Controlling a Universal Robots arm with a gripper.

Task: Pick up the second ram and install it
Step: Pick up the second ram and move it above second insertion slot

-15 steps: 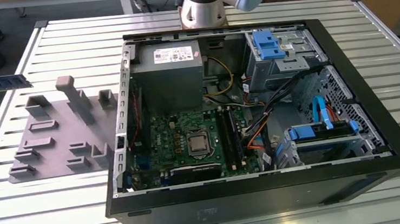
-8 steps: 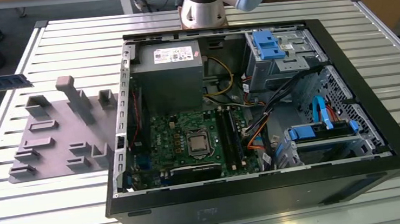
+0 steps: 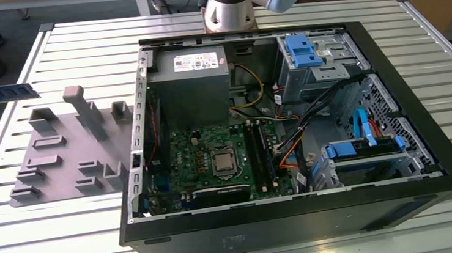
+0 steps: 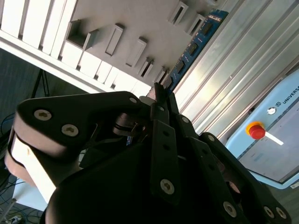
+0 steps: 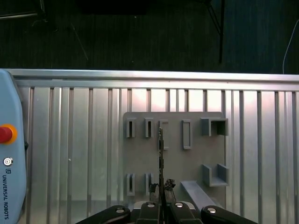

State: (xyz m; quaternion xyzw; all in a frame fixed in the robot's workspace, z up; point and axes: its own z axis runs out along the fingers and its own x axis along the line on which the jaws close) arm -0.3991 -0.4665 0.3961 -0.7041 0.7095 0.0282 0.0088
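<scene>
1. Second ram [image 3: 6, 92]: hanging at nine o'clock in the exterior view, raised off the bench [image 3: 64, 48] and well apart from the computer. In the second wrist view it is showing as a blue-looking board with dark chips [image 4: 194, 46], projecting straight out from the fingertips.

2. Hand [image 4: 159, 95]: clamping one end of the stick, one finger pressing on each face. In the first wrist view the stick is appearing edge-on [image 5: 160, 149], with the hand [image 5: 161, 189] behind it.

3. Grey holder plate [image 3: 65, 159]: lying on the bench at eight o'clock, below the carried stick.

4. Open computer case [image 3: 438, 138]: occupying centre to three o'clock. The green motherboard [image 3: 203, 150] is lying inside it, with the long black memory slots [image 3: 259, 154] running twelve-to-six just beside the processor socket [image 3: 223, 160].

Handling note (judgement): the carry is calling for a firm, square grip with the board's long edge level. Seating is requiring the stick parallel to its slot, clear of the cables at two o'clock, and pressed evenly rather than at one end.
</scene>
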